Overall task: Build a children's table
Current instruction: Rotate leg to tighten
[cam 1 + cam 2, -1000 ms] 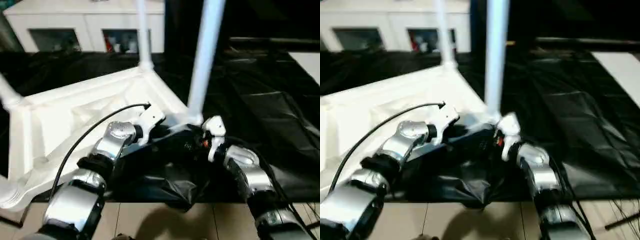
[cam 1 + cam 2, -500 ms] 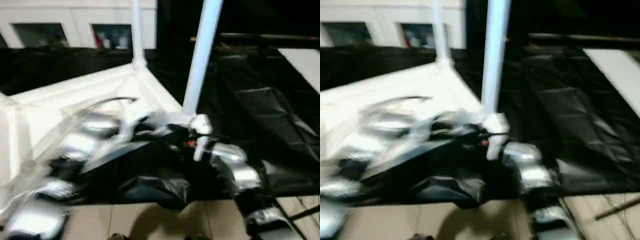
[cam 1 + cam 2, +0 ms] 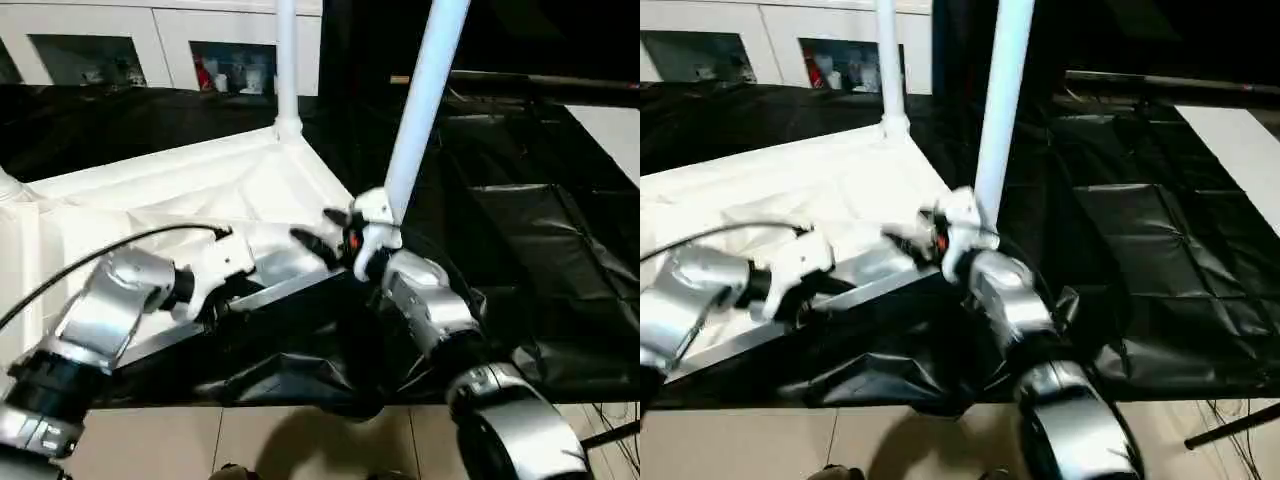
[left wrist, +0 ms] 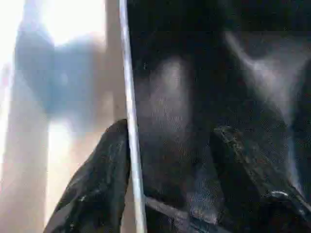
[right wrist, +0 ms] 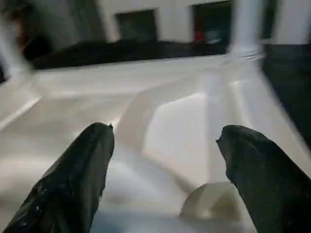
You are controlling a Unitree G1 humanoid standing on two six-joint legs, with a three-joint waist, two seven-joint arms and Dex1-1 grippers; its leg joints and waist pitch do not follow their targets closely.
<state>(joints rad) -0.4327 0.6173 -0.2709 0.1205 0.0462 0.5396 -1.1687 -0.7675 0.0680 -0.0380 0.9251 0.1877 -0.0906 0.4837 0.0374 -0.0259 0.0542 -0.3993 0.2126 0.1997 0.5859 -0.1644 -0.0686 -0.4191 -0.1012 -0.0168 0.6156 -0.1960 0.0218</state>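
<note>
Over the tabletop (image 3: 150,195), both arms reach forward with jaws spread, grasping nothing.

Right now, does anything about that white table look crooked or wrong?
No. The near leg seems to lean to the right while the far leg stands straight up from the upside-down tabletop, but that is just the viewing angle. The black sheet under the near edge is bunched.
</note>
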